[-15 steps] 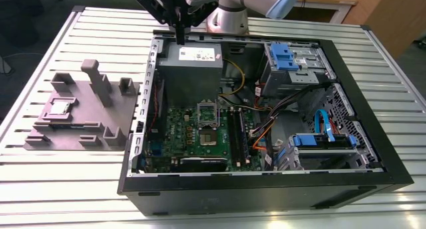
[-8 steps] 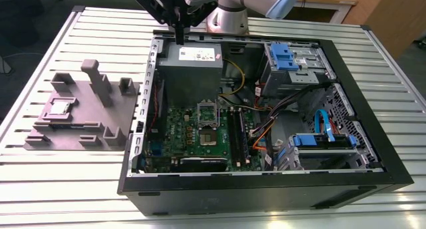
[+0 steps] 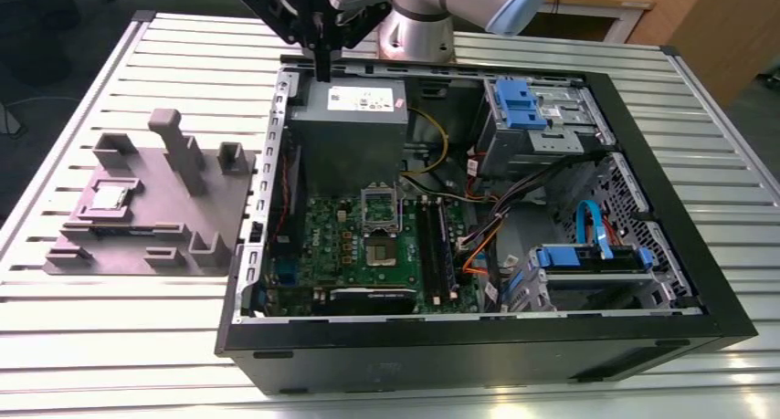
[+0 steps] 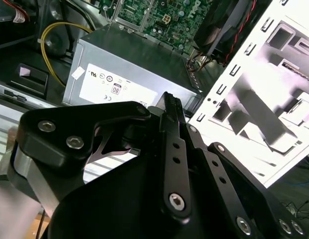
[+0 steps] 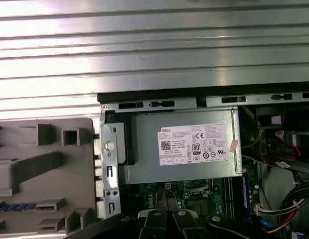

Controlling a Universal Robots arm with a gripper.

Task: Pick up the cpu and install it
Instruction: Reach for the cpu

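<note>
The cpu (image 3: 110, 197) is a small silvery square with a pale rim. It lies in a recess of the grey moulded plate (image 3: 146, 223), at the exterior view's left of the open computer case (image 3: 488, 346). My gripper (image 3: 323, 70) hangs over the case's far edge, above the grey box with the white label (image 3: 351, 109) and far from the cpu. Its fingers (image 4: 169, 107) are pressed together with nothing between them. The silver-framed socket (image 3: 380, 220) with a dark centre sits on the green motherboard (image 3: 353, 255), nearer the camera than the gripper.
The case stands on a slatted metal table (image 3: 146, 328). Cables (image 3: 512, 200), blue drive brackets (image 3: 518, 104) and a drive cage (image 3: 591, 259) crowd the case's side on the exterior view's right. Tall posts (image 3: 177, 150) rise from the moulded plate. The labelled box (image 5: 187, 147) and the plate (image 5: 40, 174) appear in the first wrist view.
</note>
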